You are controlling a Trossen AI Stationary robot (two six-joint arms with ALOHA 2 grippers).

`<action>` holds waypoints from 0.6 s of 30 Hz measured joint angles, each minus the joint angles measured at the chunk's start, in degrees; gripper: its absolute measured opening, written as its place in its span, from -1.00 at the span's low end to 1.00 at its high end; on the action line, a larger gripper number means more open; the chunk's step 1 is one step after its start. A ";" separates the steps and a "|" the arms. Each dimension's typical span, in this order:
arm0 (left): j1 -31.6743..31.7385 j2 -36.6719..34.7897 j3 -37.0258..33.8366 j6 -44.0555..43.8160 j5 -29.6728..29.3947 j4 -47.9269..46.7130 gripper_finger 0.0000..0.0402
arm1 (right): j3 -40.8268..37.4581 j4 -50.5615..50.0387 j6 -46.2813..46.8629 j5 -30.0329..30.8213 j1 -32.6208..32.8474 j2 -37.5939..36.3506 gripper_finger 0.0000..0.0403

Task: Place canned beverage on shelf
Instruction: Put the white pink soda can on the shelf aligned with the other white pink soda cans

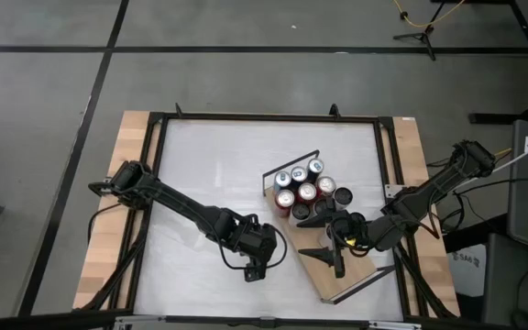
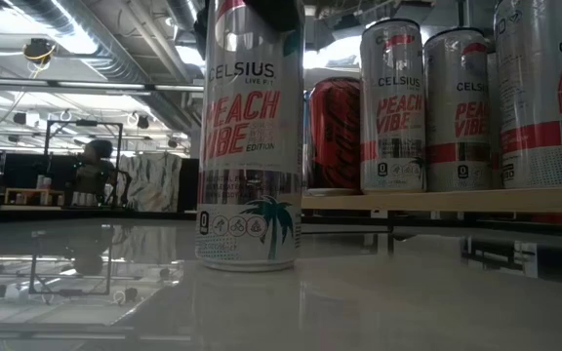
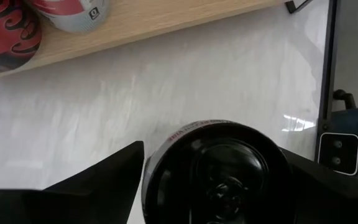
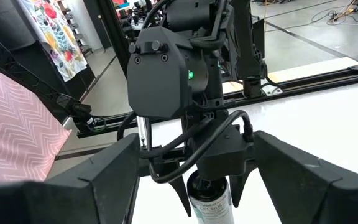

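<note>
A tall white "Peach Vibe" can (image 2: pixel 250 146) stands upright with its base on the white tabletop, just left of the light-wood shelf (image 1: pixel 360 275). My left gripper (image 1: pixel 255 268) is above the can and points steeply down. It is open, with one finger on each side of the can's top (image 3: pixel 219 174). In the high view the gripper hides the can. My right gripper (image 1: pixel 324 258) hovers open over the shelf's near part. It points toward the left gripper and has nothing between its fingers. My left gripper comes at the can's top end (image 4: pixel 210 204) from above, slanting, with a finger (image 3: pixel 114 171) close beside each side of it. Whether the fingers touch the can I cannot tell. The can stays upright on the table.
Several cans (image 1: pixel 305 192) stand grouped on the shelf's far half, next to its black wire rail (image 1: pixel 291 160). The shelf lies slantwise at the table's right. Bare tabletop (image 1: pixel 209 165) lies to the left and far side. A black frame (image 1: pixel 154 183) borders the table.
</note>
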 joint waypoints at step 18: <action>0.31 0.00 0.00 -0.60 -1.90 1.16 0.52 | 0.00 -0.04 -0.01 -0.26 0.00 0.00 0.52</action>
